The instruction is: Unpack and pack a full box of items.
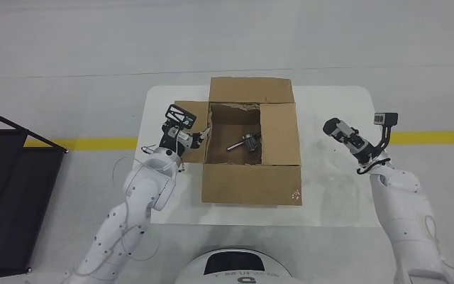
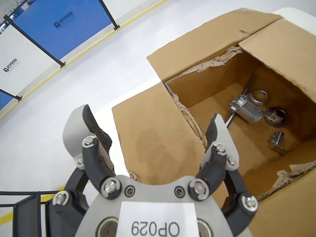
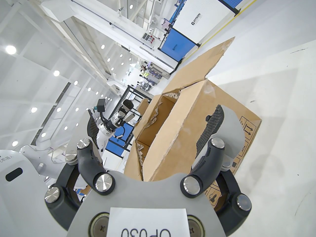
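From above: open cardboard box (image 1: 252, 184) at centre of frame on white worktop (image 1: 333, 199), flaps spread, metal parts (image 1: 247, 142) on its floor. Left jaws at centre left, over the left flap; right jaws at far right, well apart from box.

From left wrist: jaws wide, empty, above flap; inside box (image 2: 153, 134), cylinder (image 2: 248, 113), ring (image 2: 259, 97), hub (image 2: 275, 117), block (image 2: 277, 140).

From right wrist: jaws wide, empty; box (image 3: 177, 124) beyond.

Round ceiling lamps (image 3: 10, 49) give bright, even light; the cardboard box (image 1: 252, 183) is dimmer inside; lines bow at my wrist views' edges.
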You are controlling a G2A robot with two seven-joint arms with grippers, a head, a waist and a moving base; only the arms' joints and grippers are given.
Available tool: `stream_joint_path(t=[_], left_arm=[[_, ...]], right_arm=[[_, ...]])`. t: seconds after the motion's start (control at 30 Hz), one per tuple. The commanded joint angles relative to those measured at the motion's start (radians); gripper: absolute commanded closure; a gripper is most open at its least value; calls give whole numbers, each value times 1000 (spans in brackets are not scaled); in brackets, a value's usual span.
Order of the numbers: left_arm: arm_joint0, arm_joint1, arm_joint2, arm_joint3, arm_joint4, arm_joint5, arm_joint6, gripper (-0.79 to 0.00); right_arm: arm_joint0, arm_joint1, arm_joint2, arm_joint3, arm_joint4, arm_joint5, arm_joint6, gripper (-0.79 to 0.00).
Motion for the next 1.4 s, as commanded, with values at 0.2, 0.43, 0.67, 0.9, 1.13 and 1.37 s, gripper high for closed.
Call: stream_joint_path(t=[0.2, 0.43, 0.67, 0.9, 1.13, 1.37], left_arm=[[0, 0, 0, 0, 0, 0, 0, -785], [11, -1, 8, 34, 43, 11, 16, -785], [-178, -32, 182, 178, 85, -174, -120, -785], [-303, -85, 364, 274, 100, -181, -174, -785], [-379, -133, 446, 385, 69, -138, -170, -785], [-438, -164, 458, 467, -44, -196, -104, -785]], right_arm=[[0, 0, 0, 0, 0, 0, 0, -785], [0, -1, 0, -11, -48, 40, -62, -785], [14, -9, -43, -29, -184, 142, -205, -785], [74, -21, -118, 48, -257, 227, -233, -785], [100, -24, -148, 94, -196, 194, -139, -785], [100, -23, -161, 93, -142, 184, -64, -785]])
